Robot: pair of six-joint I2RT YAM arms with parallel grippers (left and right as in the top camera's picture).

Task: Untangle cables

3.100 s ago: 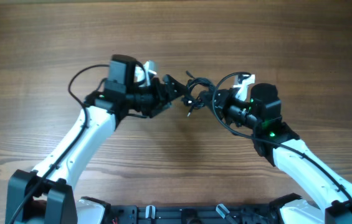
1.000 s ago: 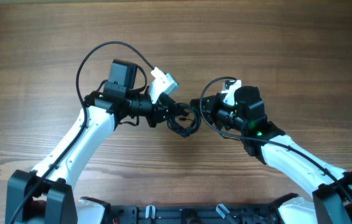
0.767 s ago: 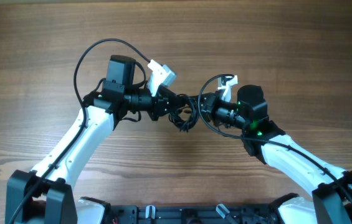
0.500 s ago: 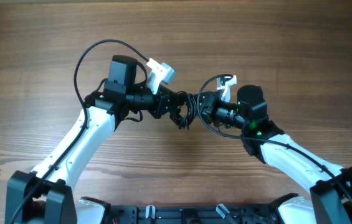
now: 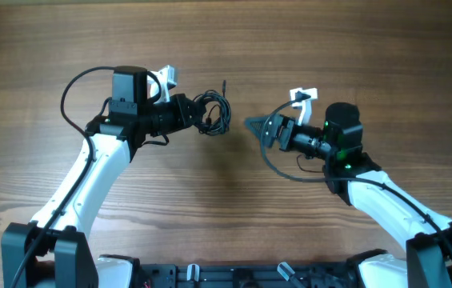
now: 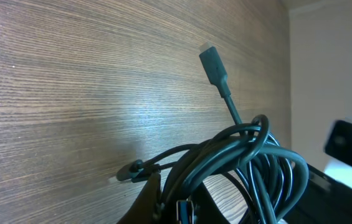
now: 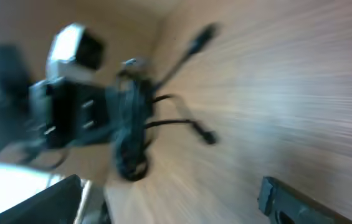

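The cables (image 5: 214, 114) are a knotted bundle of thin black cords, hanging from my left gripper (image 5: 198, 115), which is shut on them left of the table's middle. One plug end (image 5: 224, 83) sticks up out of the bundle. The left wrist view shows the coiled cables (image 6: 250, 163) filling the lower right, a plug (image 6: 211, 62) on a stiff lead pointing up, and my left gripper (image 6: 177, 204) clamped at their base. My right gripper (image 5: 255, 130) stands open and apart from the bundle, to its right. In the blurred right wrist view the cables (image 7: 132, 134) hang ahead of the open right gripper (image 7: 169, 205).
The wooden table (image 5: 306, 48) spreads all round both arms. Thick black arm cables (image 5: 70, 92) (image 5: 278, 168) loop beside the left arm and under the right wrist. The robot's base frame (image 5: 234, 276) lies along the near edge.
My right gripper let go of the bundle and opened wide. My left arm swung left and away with the cables still held.
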